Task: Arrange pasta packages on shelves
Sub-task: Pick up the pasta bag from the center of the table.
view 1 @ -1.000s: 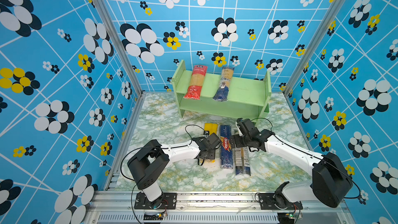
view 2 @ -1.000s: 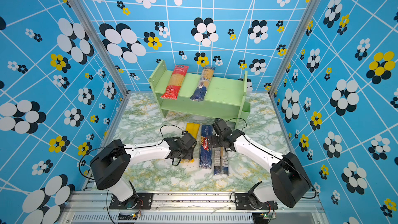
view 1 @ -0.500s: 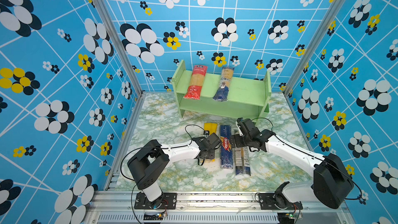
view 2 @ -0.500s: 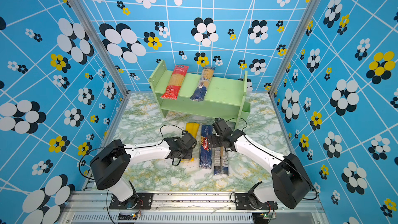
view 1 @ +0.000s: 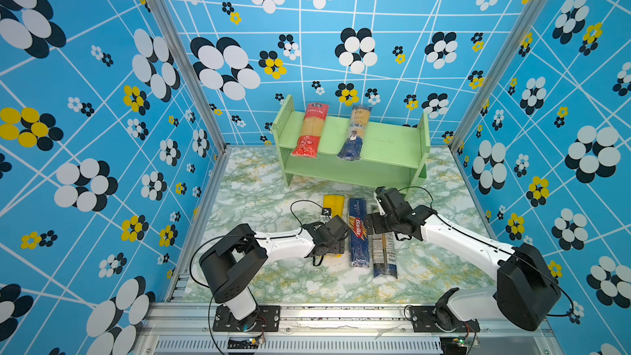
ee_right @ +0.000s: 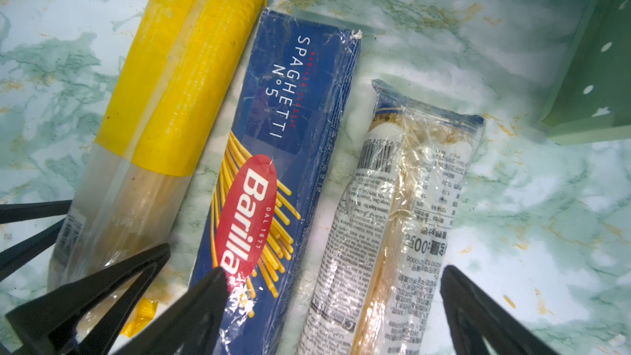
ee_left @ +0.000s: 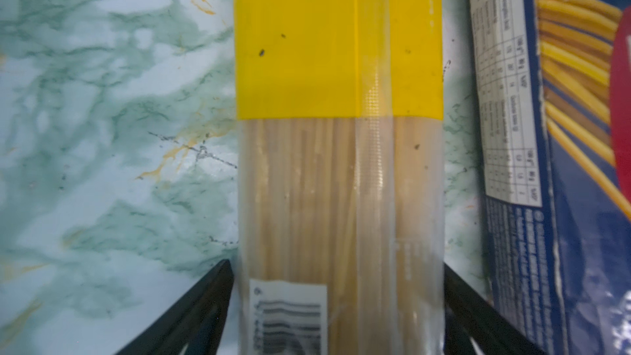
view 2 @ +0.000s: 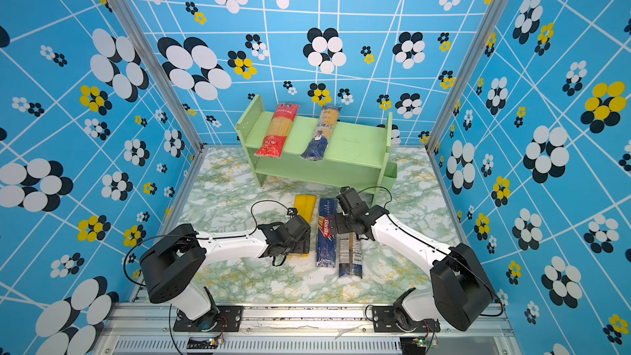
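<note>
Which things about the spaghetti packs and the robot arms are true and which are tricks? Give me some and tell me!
1. The red pack and the navy-ended pack lie on the shelf's top board. True.
2. The Barilla pack stands upright. False: it lies flat on the table, between the yellow pack and the clear pack.
3. The left gripper has one finger on each side of the yellow pack. True.
4. The right gripper is shut. False: its jaws stand wide open over the clear pack.
</note>
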Controlling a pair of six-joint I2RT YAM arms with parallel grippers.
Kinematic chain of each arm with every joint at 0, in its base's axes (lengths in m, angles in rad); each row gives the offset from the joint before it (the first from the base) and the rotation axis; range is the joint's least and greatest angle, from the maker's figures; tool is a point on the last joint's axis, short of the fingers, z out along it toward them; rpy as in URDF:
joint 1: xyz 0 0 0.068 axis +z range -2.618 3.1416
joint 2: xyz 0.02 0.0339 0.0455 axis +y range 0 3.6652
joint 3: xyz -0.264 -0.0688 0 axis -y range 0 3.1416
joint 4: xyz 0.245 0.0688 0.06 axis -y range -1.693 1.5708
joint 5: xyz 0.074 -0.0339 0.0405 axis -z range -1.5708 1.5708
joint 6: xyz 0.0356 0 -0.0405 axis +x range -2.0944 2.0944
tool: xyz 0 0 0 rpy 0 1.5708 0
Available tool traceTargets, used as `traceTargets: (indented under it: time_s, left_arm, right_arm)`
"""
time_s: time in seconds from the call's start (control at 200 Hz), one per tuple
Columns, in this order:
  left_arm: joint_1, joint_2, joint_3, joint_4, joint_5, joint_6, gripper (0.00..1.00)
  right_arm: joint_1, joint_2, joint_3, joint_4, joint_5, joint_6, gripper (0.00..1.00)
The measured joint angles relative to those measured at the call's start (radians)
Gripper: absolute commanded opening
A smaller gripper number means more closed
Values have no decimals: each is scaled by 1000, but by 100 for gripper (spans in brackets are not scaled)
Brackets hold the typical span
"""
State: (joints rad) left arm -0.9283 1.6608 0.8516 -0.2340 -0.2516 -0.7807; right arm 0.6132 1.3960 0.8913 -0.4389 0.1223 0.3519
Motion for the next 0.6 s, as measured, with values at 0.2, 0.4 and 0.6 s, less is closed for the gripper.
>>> traceTargets:
  time_s: [0.2,0.4,0.6]
  left_arm:
    - [-19,17,-2,24,-51,-19,77]
    - [-29,23,-7,32,-80,-32,72]
    - [-45,47,17,2,-117,-32,71]
  right_arm:
    - [0,0,0,0,0,0,99]
    - [0,0,0,0,0,0,99]
    - [0,0,0,0,0,0,99]
